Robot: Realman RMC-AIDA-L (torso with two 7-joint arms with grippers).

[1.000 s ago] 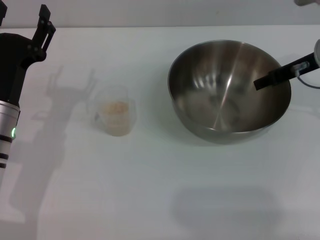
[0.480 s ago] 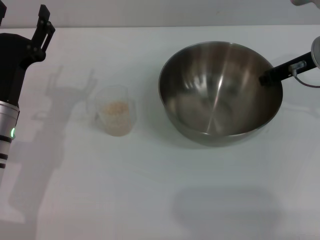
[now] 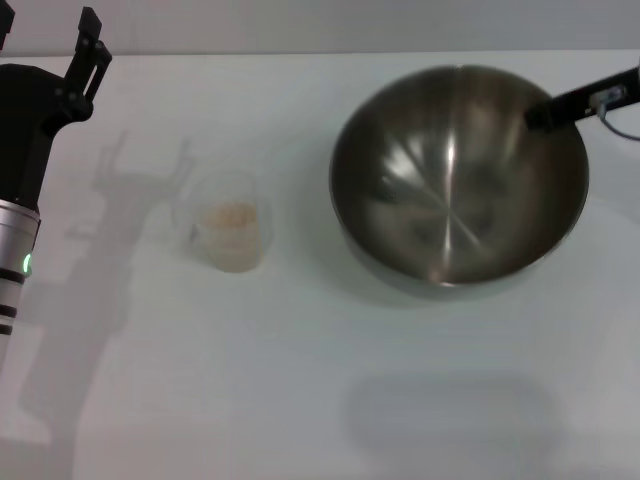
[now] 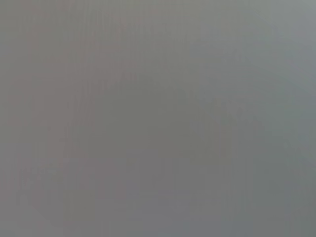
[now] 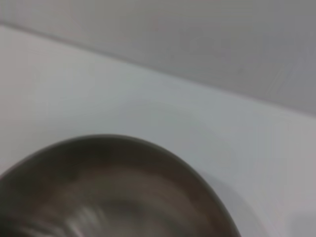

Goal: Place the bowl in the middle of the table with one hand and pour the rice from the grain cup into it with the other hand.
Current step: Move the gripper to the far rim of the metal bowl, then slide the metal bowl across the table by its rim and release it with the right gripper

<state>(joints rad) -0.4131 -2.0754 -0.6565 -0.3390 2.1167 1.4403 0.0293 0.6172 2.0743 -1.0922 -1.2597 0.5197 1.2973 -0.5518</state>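
Large shiny stainless-steel mixing bowl (image 3: 458, 178), rim pinched by right gripper (image 3: 545, 112), now tipped and lifted compared with a second ago, sitting right of small frosted plastic grain cup (image 3: 231, 221); not yet set down mid-table. Off-white rice (image 3: 233, 214) unpoured inside cup. Left gripper (image 3: 45, 45) parked open, left of cup, above plain white table (image 3: 300, 380)
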